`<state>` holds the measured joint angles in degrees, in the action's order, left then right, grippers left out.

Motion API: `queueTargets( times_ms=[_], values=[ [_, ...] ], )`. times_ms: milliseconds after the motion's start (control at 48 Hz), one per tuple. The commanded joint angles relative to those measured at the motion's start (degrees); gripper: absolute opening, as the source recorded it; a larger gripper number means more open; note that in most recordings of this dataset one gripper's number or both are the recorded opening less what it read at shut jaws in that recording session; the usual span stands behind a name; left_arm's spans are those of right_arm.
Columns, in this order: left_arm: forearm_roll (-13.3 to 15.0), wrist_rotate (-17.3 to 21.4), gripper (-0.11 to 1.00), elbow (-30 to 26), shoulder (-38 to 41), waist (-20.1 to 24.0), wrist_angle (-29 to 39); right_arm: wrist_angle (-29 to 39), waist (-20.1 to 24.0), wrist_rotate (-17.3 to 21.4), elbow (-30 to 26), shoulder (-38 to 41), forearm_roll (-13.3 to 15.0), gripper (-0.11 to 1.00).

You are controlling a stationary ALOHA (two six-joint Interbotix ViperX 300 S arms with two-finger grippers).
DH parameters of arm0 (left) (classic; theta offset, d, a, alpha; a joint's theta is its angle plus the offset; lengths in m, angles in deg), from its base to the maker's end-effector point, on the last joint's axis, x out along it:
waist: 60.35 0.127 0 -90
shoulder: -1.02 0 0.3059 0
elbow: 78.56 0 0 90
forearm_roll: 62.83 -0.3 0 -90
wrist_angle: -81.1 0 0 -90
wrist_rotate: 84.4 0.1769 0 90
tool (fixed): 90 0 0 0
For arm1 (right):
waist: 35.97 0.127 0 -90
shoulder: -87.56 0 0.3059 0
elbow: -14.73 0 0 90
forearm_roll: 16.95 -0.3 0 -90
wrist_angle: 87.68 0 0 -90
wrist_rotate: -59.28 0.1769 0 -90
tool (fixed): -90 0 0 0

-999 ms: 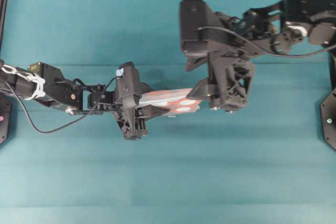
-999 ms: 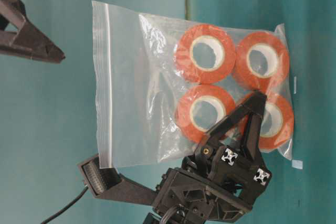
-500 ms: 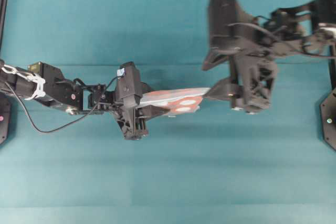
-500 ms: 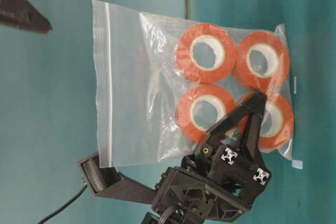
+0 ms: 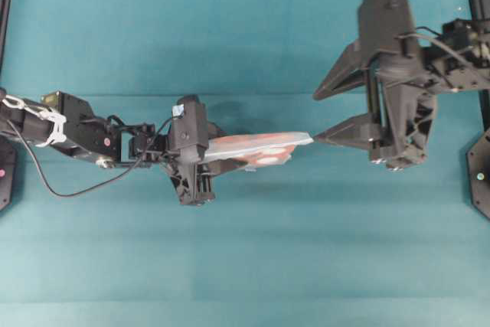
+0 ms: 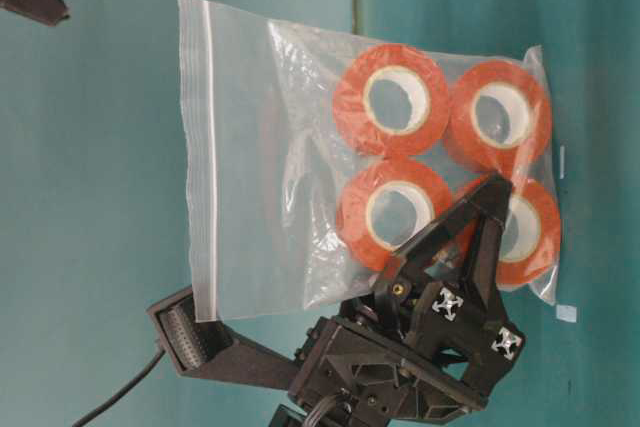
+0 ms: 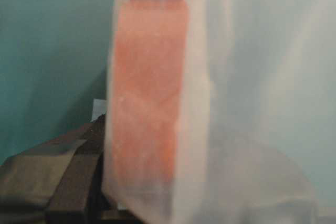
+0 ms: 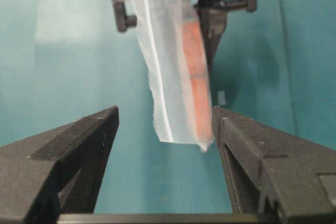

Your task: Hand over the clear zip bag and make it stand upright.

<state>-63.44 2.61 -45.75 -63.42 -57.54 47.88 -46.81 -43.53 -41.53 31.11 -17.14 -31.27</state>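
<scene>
**Operator:** How far along are you?

**Arm:** Going by the overhead view, from left: my left gripper [image 5: 210,160] is clamped on the clear zip bag [image 5: 260,148] at centre frame, holding it off the table [image 5: 245,266]. My right gripper [image 5: 321,116], upper right, has its jaws spread wide and grips nothing. So I judge one hand has it, and the bag is already upright.

**Operator:** And the bag itself?

**Arm:** Transparent, crinkly, zip strip [image 6: 203,157] at the left in the table-level view, four orange-red rolls [image 6: 392,100] bunched at the far end.
</scene>
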Motion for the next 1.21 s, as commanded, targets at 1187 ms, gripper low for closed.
queueTargets(
  times_ms=[1187],
  values=[
    [-0.09,-0.18,0.25,-0.53,-0.70,-0.26,0.53,-3.78,0.62,3.34,1.58,-2.11,-0.09,0.80]
  ],
)
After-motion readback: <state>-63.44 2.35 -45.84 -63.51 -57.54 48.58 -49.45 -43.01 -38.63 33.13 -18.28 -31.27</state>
